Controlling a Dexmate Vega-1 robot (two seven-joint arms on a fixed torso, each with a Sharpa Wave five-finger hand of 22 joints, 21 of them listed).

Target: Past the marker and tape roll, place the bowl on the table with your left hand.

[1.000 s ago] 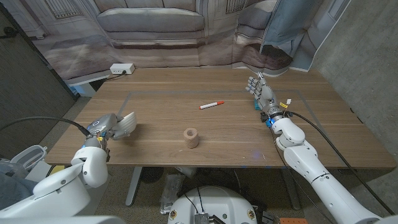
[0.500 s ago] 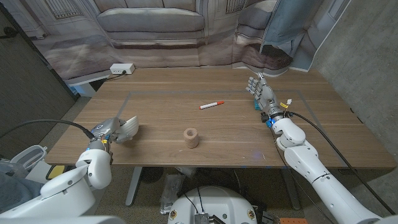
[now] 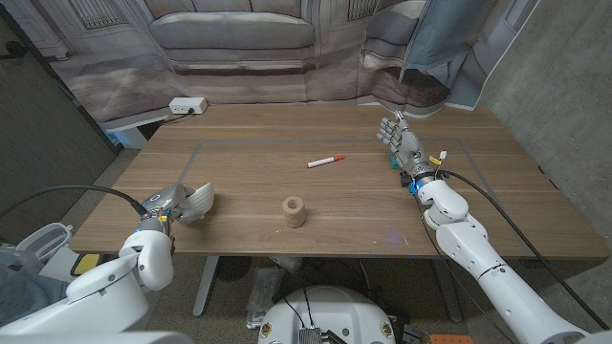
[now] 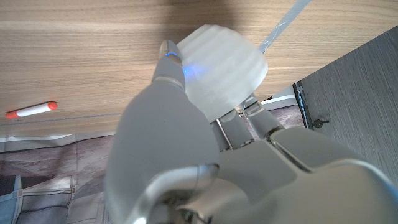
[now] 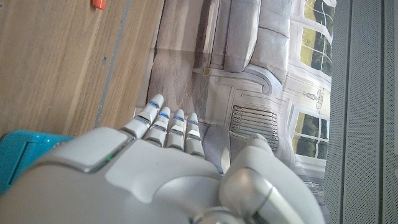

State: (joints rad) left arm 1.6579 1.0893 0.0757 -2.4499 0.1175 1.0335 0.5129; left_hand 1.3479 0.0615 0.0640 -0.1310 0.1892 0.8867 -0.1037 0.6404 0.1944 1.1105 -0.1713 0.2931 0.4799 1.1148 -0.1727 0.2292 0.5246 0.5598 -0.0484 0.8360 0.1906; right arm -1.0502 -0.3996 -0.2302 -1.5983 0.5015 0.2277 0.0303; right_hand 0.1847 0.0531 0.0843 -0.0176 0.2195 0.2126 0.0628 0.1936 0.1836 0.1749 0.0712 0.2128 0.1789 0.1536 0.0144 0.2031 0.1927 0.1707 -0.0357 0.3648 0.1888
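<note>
1. Left robot hand [image 3: 182, 202] grasps the white bowl [image 3: 197, 199] at the bench's [image 3: 239, 172] near left.
2. Right robot hand [image 3: 403, 143] is released, fingers apart.
3. You are lowering the bowl short of the tape roll [image 3: 294, 211] and marker [image 3: 325, 161].

White ribbed bowl [image 3: 197, 199]; red-capped white marker [image 3: 325, 161]; tan tape roll [image 3: 294, 211]; brown wood-grain table [image 3: 287, 182].

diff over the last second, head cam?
The left hand, holding the white bowl, has edged slightly toward the tape roll and the table's near edge. Nothing released. The marker, tape roll and right hand have stayed put.
</note>
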